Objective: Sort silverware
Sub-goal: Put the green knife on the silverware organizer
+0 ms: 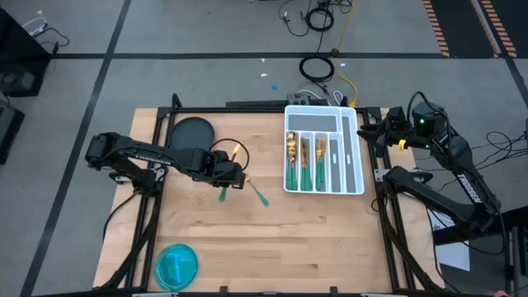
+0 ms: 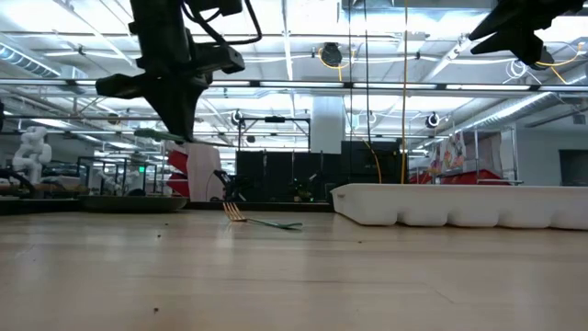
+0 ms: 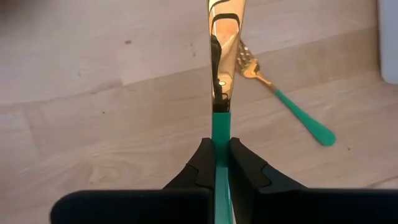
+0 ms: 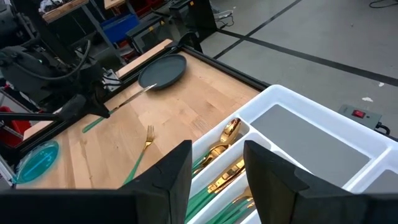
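Left end effector (image 3: 216, 163) is seen clamped on the green handle of a knife (image 3: 221, 59), whose gold blade is held out ahead of the fingers, above the desk (image 1: 272, 239). In the high view this end effector (image 1: 235, 175) is placed left of centre, just right of the plate (image 1: 190, 132). Right end effector (image 1: 371, 129) is held at the upper right of that view, beside the tray's (image 1: 351, 124) corner; its fingers (image 4: 169, 171) are seen parted, with nothing between them.

The white tray is divided into long slots below one wide slot across its top. Gold-headed, green-handled pieces (image 1: 304, 162) are laid in the three left slots, heads towards the top of the frame; the right slot and the wide slot are seen bare. Nothing is seen on the dark plate. A blue lid-like dish (image 1: 176, 266) is set at the lower left.

One fork (image 1: 259, 195) is left lying flat on the desk, centre frame, between the left end effector and the tray, its tines (image 3: 246, 61) gold and its slim handle green.
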Tool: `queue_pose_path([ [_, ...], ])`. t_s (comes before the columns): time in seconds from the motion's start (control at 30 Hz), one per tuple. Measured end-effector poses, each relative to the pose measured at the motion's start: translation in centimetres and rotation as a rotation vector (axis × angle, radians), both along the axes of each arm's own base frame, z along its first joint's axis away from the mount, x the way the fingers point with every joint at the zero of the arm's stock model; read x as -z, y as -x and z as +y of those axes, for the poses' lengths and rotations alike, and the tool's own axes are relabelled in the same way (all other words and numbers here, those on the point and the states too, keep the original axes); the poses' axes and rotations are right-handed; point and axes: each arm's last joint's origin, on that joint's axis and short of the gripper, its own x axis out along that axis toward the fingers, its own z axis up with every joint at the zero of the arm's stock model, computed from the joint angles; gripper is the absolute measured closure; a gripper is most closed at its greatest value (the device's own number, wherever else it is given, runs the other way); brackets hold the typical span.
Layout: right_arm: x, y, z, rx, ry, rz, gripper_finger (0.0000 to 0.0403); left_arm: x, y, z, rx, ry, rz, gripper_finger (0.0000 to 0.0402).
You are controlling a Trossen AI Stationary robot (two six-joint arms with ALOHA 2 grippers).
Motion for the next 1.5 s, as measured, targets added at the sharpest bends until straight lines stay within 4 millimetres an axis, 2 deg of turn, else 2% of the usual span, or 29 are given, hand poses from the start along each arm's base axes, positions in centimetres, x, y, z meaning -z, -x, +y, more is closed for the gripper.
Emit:
queue_pose_path([
  [0.23,0.0,0.0,0.0,-0.008,0.017,0.008,0.0264,-0.1,-0.3,0.0,-0.003,0.036,-0.028,0.0383],
  [0.5,0.0,0.0,0.0,-0.01,0.023,0.01,0.0264,-0.7,-2.1,0.2,-0.002,0.047,-0.233,0.0383],
  [0.87,0.0,0.0,0.0,-0.01,0.023,0.01,0.0264,-1.9,-4.0,3.0,-0.013,-0.001,-0.453,0.0383],
  [1.17,0.0,0.0,0.0,-0.01,0.023,0.01,0.0264,-2.6,-4.6,5.8,-0.053,-0.038,-0.556,0.0383],
  [1.5,0.0,0.0,0.0,-0.011,0.023,0.01,0.0264,-1.4,-6.8,7.0,-0.07,0.012,-0.632,0.0384],
])
